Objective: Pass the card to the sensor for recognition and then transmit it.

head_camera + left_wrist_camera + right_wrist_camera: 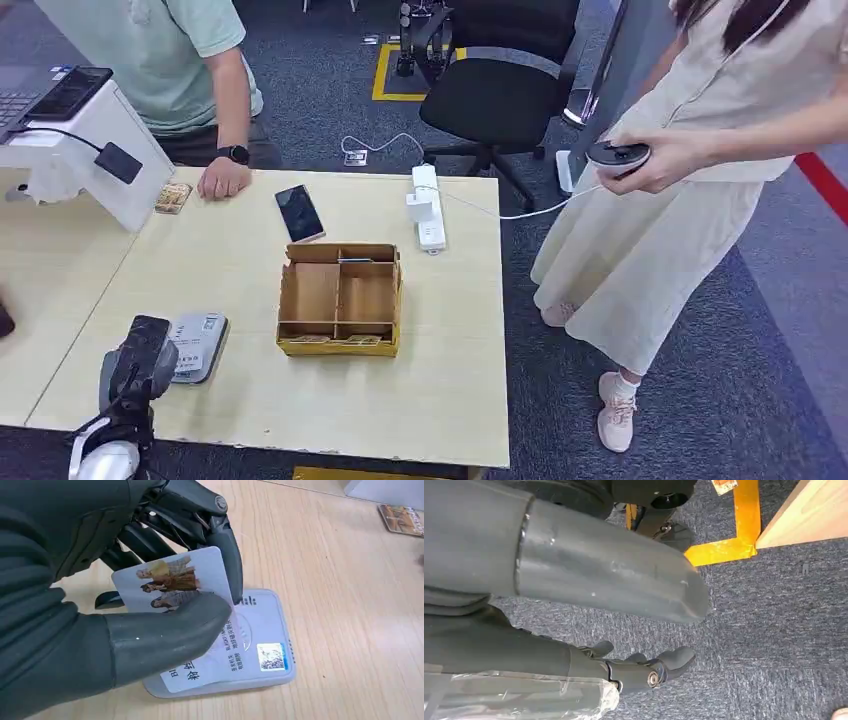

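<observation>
Even, bright indoor light; soft shadows on tabletop [250,400]. Head view slightly soft w/ mild edge distortion. Wrist views sharp; close left hand [100,605] a bit blurred.

counter [250,400]: carries everything listed here
sensor [200,345]: lies flat near the counter's front-left corner
left hand [140,362]: over the sensor's left part, gripping the card
card [172,595]: between thumb and fingers, tilted, its lower part over the sensor's face
cardboard tray [340,300]: mid-counter, right of the sensor, well apart from it
phone [299,213]: behind the tray, toward the back edge
power strip [428,207]: near the back-right corner, right of the phone
small card stack [173,197]: at the back edge, left of the phone, beside a person's hand [222,180]
white stand [85,150]: back-left
right hand [644,672]: hangs over the floor, beside the counter's edge
</observation>
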Robot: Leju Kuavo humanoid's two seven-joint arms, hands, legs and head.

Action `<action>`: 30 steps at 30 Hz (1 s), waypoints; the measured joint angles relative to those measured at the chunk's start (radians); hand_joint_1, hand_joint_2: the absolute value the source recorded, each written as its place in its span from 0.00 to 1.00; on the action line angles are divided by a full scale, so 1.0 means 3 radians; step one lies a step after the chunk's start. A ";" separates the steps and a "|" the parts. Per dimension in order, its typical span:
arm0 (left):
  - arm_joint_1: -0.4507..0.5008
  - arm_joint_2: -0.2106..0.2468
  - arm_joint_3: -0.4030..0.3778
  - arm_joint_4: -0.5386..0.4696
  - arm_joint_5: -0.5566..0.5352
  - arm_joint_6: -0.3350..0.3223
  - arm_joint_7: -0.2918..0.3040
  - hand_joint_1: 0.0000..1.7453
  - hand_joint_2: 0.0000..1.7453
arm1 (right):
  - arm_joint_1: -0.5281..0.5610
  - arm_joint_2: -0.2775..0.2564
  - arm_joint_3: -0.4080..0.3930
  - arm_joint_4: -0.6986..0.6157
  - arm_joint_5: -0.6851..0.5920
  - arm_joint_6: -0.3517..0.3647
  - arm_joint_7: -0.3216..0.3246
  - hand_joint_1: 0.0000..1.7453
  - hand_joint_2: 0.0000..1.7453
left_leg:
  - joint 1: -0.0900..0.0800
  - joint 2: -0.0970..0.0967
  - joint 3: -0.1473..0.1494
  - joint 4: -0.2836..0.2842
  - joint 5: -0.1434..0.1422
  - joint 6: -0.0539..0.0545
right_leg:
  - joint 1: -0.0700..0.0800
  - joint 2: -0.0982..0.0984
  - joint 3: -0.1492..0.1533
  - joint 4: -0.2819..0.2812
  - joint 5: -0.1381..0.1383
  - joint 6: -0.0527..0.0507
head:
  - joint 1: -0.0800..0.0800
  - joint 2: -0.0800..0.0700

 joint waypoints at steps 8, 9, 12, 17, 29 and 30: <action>-0.0149 -0.0039 -0.0109 0.0078 -0.0034 0.0063 -0.0006 1.00 1.00 | -0.0011 0.0000 0.0000 0.0000 -0.0027 -0.0001 -0.0001 0.00 0.00 | 0.0000 0.0000 0.0000 0.0000 0.0000 0.0000 | 0.0000 0.0000 0.0000 0.0000 0.0000 0.0000 | 0.0000 0.0000; -0.0165 -0.0041 -0.0116 0.0081 -0.0034 0.0082 -0.0011 1.00 1.00 | -0.0011 0.0000 0.0000 0.0000 -0.0032 -0.0003 -0.0001 0.00 0.00 | 0.0000 0.0000 0.0000 0.0000 0.0000 0.0000 | 0.0000 0.0000 0.0000 0.0000 0.0000 0.0000 | -0.0001 0.0000; -0.0233 -0.0039 -0.0162 0.0113 -0.0024 0.0146 -0.0061 1.00 1.00 | -0.0012 0.0000 0.0000 0.0000 -0.0036 -0.0003 0.0000 0.00 0.00 | 0.0000 0.0000 0.0000 0.0000 0.0000 0.0000 | 0.0000 0.0000 0.0000 0.0000 0.0000 0.0000 | 0.0000 0.0000; -0.0385 -0.0029 -0.0205 0.0179 -0.0058 0.0201 -0.0048 1.00 1.00 | -0.0013 0.0000 0.0000 0.0000 -0.0034 0.0000 0.0001 0.00 0.00 | 0.0000 0.0000 0.0000 0.0000 0.0000 0.0000 | 0.0000 0.0000 0.0001 0.0000 0.0000 0.0000 | 0.0000 0.0000; -0.0638 0.0091 -0.0248 0.0542 -0.0336 0.0304 0.0076 1.00 1.00 | -0.0024 0.0000 0.0008 0.0003 -0.0013 0.0001 0.0036 0.00 0.00 | 0.0000 0.0001 0.0000 0.0000 0.0000 0.0000 | 0.0000 0.0001 0.0000 0.0000 0.0000 0.0000 | -0.0001 0.0001; -0.0640 0.0106 -0.0248 0.0562 -0.0366 0.0301 0.0097 1.00 1.00 | -0.0024 0.0000 0.0009 0.0003 -0.0014 0.0001 0.0038 0.00 0.00 | 0.0000 0.0001 -0.0001 0.0000 0.0000 0.0000 | 0.0000 0.0001 0.0000 0.0001 0.0000 0.0000 | -0.0001 0.0001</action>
